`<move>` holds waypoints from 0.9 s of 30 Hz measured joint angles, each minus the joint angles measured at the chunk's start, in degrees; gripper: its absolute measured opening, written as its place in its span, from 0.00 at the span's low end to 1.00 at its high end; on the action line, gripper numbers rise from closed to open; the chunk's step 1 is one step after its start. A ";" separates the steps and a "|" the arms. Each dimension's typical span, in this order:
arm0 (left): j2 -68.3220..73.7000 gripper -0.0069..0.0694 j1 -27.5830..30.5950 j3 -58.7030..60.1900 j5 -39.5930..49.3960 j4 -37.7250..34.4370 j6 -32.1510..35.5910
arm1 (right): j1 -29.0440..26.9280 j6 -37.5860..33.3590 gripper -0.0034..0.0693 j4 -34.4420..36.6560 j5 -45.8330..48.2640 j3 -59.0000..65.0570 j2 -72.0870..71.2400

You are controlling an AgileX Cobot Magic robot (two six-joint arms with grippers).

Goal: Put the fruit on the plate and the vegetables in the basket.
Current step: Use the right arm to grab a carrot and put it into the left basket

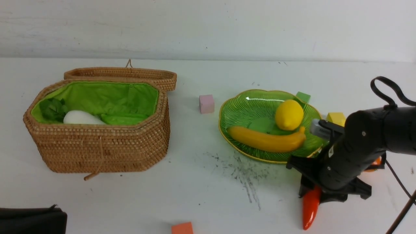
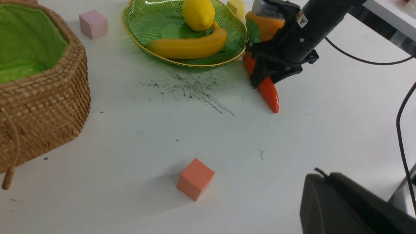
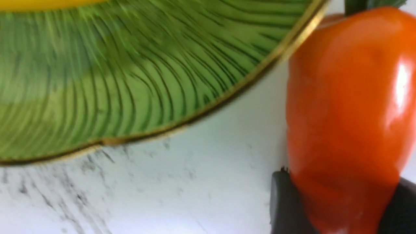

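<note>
Carrot (image 1: 310, 208) lies on the table (image 1: 195, 182), near right, just beside the plate (image 1: 234, 107) rim, pinched between the right gripper (image 1: 312, 193) fingers (image 3: 281, 201). Banana (image 1: 266, 139) and lemon (image 1: 289, 114) on plate. Radish (image 1: 81, 117) in basket (image 1: 104, 149), left. Left gripper (image 2: 328, 191) fingers closed together.

Front: wide, forward-facing, from behind right gripper (image 1: 313, 195). Left wrist: well back, facing that gripper side-on. Right wrist: tight on carrot (image 3: 344, 113) and plate (image 3: 227, 97) rim, shared throughout.

Bright, even light; soft shadow beside small orange foam cube (image 2: 195, 179). White glare on glossy orange toy carrot (image 3: 344, 113). Close-range blur over ribbed green gold-rimmed dish (image 3: 130, 81).
</note>
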 joint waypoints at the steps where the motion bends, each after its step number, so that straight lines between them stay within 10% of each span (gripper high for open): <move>1: 0.00 0.08 0.00 0.00 0.07 0.00 0.00 | 0.00 0.19 0.49 -0.05 1.73 0.00 -0.67; 14: 0.00 0.08 0.00 0.00 0.63 0.40 0.00 | 0.52 -0.30 0.49 -3.01 14.99 0.39 -17.57; 27: 0.00 0.08 0.00 -1.54 0.83 29.28 -24.05 | 20.71 -34.27 0.49 4.58 3.23 -30.84 -12.28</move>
